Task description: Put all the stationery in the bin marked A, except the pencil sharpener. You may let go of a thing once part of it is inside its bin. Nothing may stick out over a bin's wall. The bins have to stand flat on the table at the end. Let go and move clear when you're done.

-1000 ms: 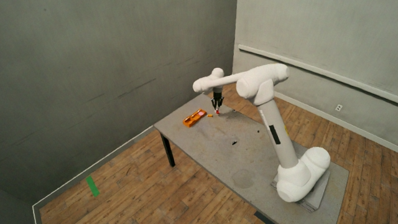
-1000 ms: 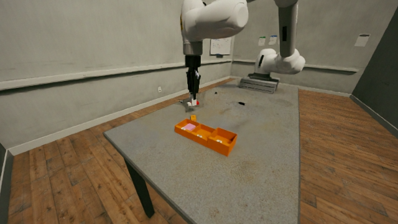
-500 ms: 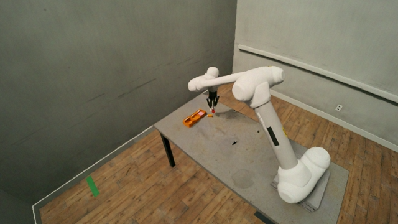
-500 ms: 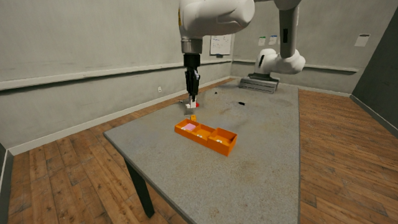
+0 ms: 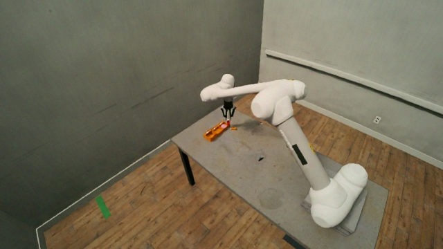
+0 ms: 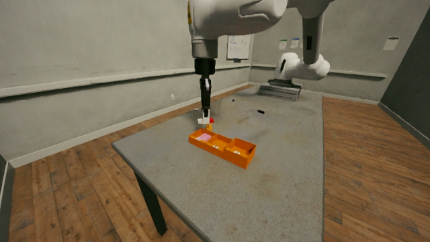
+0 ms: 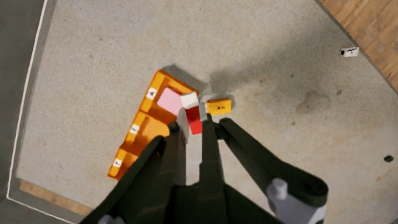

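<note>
1. Gripper (image 5: 228, 119) (image 6: 205, 117) (image 7: 194, 112): narrow, closed on red-and-white eraser (image 5: 228, 123) (image 6: 211, 120) (image 7: 194, 121). Fingers take it across its narrow sides, prob. for a firm hold; ends stick out both ways, so orientation matters at the drop.
2. Eraser pos.: up off table (image 5: 239, 166) (image 6: 285, 188) (image 7: 100, 50), near bin A (image 5: 221, 122) (image 6: 194, 139) (image 7: 159, 78), not in it yet. Step now, I'd say: carry to A.
3. Bin A = end compartment of orange row, "A" label inside. Pink sticky-note pad (image 5: 223, 126) (image 6: 204, 137) (image 7: 170, 100) lies in it, so that bit of stationery looks done. Pad takes up much of the floor; eraser may land on top, maybe tilted. Needs to end w/ nothing over the wall.
4. Middle bin (image 7: 155, 129) and far end bin (image 6: 246, 161) (image 7: 114, 172): same row, no stationery seen in them. All flat on table; low approach could knock/tip them.
5. Yellow-orange block (image 5: 234, 128) (image 6: 209, 127) (image 7: 218, 106), dark marks on top: on table just beside A, outside. Exact ID unclear; if stationery, prob. next.
6. Farther out: small white-and-black item (image 5: 261, 123) (image 6: 196, 109) (image 7: 349, 52) nr table edge, plus black item (image 5: 260, 158) (image 6: 261, 111). Too small to ID; check for sharpener, which stays out of A.
</note>
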### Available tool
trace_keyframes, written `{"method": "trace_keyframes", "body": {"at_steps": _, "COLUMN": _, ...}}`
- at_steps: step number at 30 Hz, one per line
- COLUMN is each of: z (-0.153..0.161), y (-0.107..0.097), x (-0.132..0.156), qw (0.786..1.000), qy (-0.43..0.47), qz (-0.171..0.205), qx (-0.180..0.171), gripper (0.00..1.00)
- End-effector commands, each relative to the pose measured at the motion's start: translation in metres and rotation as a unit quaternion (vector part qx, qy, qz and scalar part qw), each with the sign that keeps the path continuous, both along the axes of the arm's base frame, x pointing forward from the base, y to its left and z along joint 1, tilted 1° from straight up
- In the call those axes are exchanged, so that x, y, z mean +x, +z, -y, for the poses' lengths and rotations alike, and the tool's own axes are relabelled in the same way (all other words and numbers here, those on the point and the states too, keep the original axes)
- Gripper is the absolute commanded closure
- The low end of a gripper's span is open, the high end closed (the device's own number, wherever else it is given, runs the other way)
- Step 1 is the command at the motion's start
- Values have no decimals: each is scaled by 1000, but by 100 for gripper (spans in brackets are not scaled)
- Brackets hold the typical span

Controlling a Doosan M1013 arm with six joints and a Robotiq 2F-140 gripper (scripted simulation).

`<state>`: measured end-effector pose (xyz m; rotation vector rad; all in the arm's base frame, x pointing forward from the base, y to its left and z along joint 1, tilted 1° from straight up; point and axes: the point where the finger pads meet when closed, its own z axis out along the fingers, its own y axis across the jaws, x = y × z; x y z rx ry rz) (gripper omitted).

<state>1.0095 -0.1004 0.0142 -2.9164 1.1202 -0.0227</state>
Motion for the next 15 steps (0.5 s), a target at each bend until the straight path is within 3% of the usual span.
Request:
{"method": "trace_keyframes", "body": {"at_steps": 1, "z": -8, "y": 0, "x": 15, "qw": 999, "qy": -47, "qz": -4, "qx": -2, "gripper": 80}}
{"method": "trace_keyframes", "body": {"at_steps": 6, "z": -22, "y": 1, "x": 37, "qw": 989, "qy": -148, "qz": -3, "qx": 1, "gripper": 80}}
{"method": "trace_keyframes", "body": {"at_steps": 15, "z": -22, "y": 1, "x": 37, "qw": 957, "qy": -289, "qz": -4, "qx": 4, "gripper": 80}}
